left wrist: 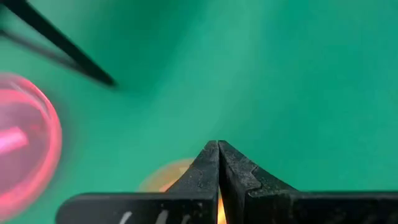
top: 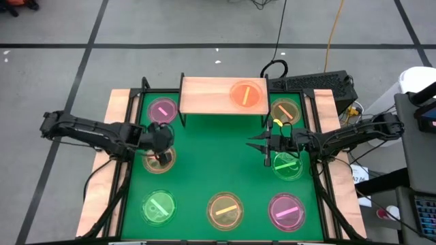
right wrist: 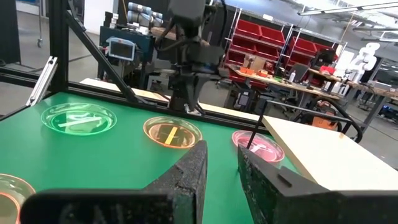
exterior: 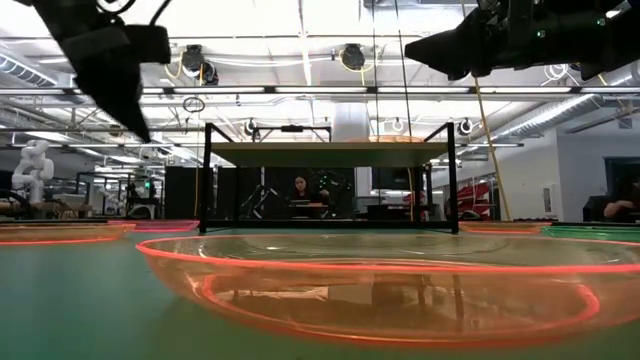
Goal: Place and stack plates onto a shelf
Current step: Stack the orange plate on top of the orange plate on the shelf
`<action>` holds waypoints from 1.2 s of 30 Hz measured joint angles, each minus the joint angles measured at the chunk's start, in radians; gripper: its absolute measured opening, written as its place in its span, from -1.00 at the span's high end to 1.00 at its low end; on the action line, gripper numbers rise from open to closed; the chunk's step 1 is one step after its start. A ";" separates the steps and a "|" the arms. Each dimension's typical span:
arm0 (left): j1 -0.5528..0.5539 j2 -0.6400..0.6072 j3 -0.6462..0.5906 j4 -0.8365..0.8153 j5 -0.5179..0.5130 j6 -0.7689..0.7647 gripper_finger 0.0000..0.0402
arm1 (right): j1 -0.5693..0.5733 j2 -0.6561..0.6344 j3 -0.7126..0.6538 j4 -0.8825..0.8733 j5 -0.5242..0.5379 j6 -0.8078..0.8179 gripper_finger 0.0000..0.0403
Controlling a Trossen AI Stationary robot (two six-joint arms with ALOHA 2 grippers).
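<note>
On the small light-wood shelf at the mat's far edge sits one orange translucent plate; seven more lie about the big green mat.

Left gripper hangs over an orange plate, fingers pressed together on nothing. Right gripper hovers mid-mat, fingers narrowly parted and empty, beside a green plate. Pink plate lies just beside the shelf's black leg.

Green mat bears seven plates; shelf one.
</note>
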 joint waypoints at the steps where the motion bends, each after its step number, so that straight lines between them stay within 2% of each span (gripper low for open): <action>1: -0.006 0.011 -0.002 -0.003 0.027 -0.027 0.99 | 0.000 0.000 0.000 0.000 0.000 0.000 0.64; 3: -0.017 0.034 -0.010 0.002 0.056 -0.085 0.99 | 0.000 0.000 0.000 0.000 0.000 0.000 0.64; 6: -0.031 0.076 -0.035 0.078 0.044 -0.203 0.99 | 0.000 0.000 0.000 0.000 0.000 0.000 0.64; 10: -0.055 0.154 -0.042 0.166 0.119 -0.177 0.99 | 0.000 0.000 0.000 -0.003 0.000 0.008 0.64; 14: -0.103 0.216 -0.037 0.122 0.143 -0.197 0.99 | 0.000 0.000 0.000 -0.013 0.000 0.010 0.64; 18: -0.161 0.266 -0.037 0.003 0.206 -0.319 0.99 | 0.000 0.000 0.000 -0.016 0.000 0.011 0.64; 23: -0.254 0.305 -0.037 0.029 0.256 -0.431 0.99 | 0.000 0.000 0.000 -0.016 0.000 0.011 0.64; 29: -0.325 0.315 -0.037 0.044 0.221 -0.493 0.99 | 0.000 0.000 0.000 -0.016 0.003 0.010 0.64; 36: -0.332 0.316 -0.037 0.036 0.168 -0.516 0.99 | 0.000 0.000 0.001 -0.015 0.003 0.011 0.64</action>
